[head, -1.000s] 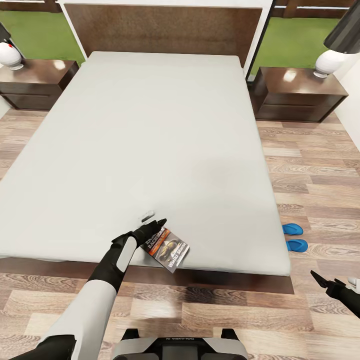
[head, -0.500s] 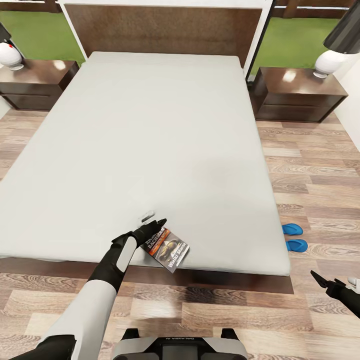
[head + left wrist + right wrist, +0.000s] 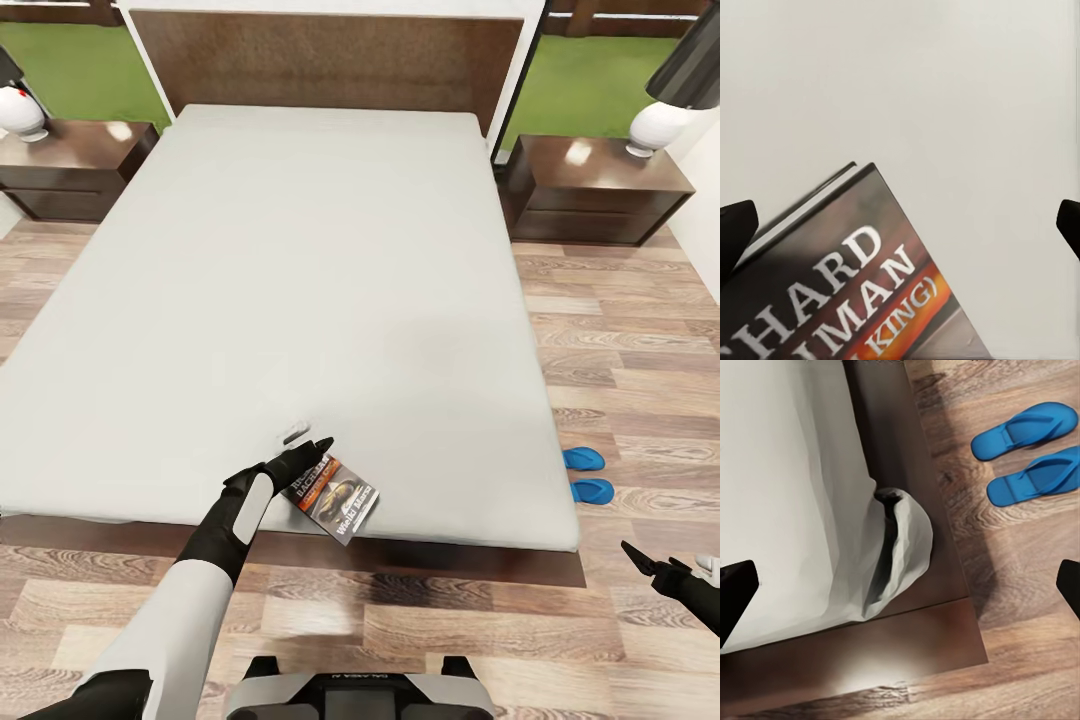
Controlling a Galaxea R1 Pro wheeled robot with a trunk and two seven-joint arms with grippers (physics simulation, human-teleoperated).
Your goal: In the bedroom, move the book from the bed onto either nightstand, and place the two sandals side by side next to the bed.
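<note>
The book (image 3: pixel 333 494) lies flat on the bed (image 3: pixel 300 300), close to the foot edge of the pale grey mattress, cover up. The left claw (image 3: pixel 312 452) is right at the book's upper left corner, its dark fingertips over the mattress just beyond that corner. In the left wrist view the book (image 3: pixel 855 285) sits between the two fingertips (image 3: pixel 735 236), which stand wide apart, one at either side of the frame; whether they touch the cover cannot be told.

The two sandals (image 3: pixel 588 474) lie side by side on the wood floor (image 3: pixel 640 400) just beside the bed's right edge, well off to the right of the left claw. The right claw (image 3: pixel 650 566) hovers over the floor past the bed's foot corner, nearer the robot than the sandals. In the right wrist view its fingertips (image 3: pixel 735 592) are spread, nothing between them, with the sandals (image 3: pixel 1027 454) ahead beside the dark frame.

A nightstand (image 3: pixel 595 190) stands at each side of the headboard, far from both claws.
</note>
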